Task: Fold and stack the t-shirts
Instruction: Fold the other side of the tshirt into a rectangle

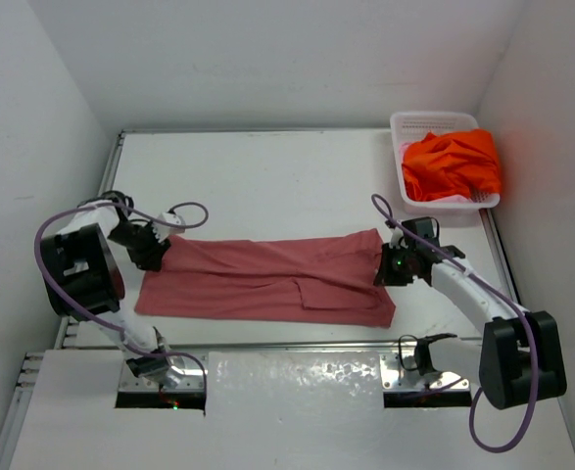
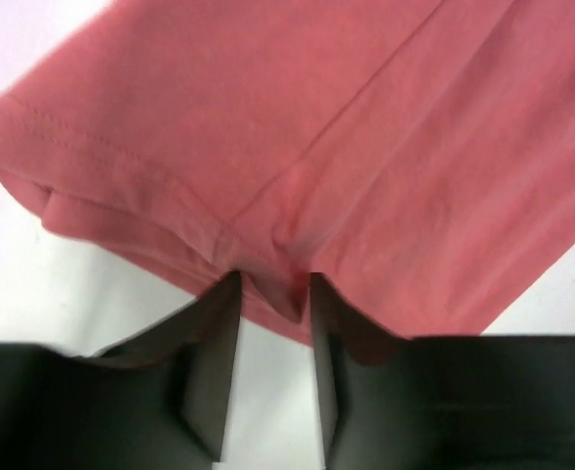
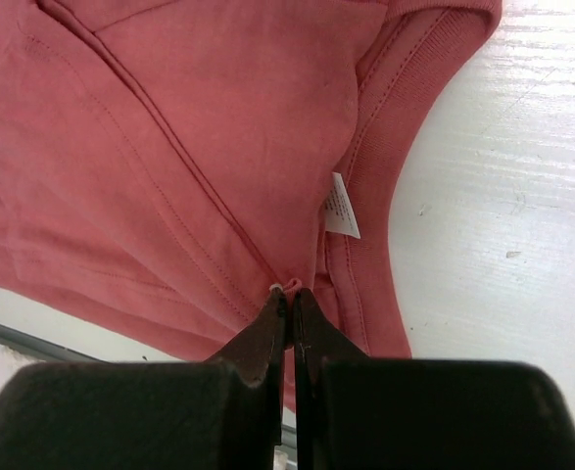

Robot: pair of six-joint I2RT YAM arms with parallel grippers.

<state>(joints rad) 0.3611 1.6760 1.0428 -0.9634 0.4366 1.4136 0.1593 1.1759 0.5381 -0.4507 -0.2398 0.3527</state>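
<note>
Rose-red t-shirt pinched by clenched right fingers, left fingers slightly parted at its hem.

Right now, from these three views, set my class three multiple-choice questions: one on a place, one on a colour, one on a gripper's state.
1. Where is the orange shirt?
A) in the white basket
B) flat between the arms
C) hanging from the left jaws

2. What colour is the spread shirt on the table?
A) blue
B) orange
C) rose-red

3. The jaws of the right gripper are:
A) wide open
B) shut on the spread shirt's edge
C) shut on nothing

Answers:
1 A, the orange cloth lies in the basket at the far right corner.
2 C, the top view shows it dusty rose-red.
3 B, the right wrist view shows them pinched on a seam.
</note>
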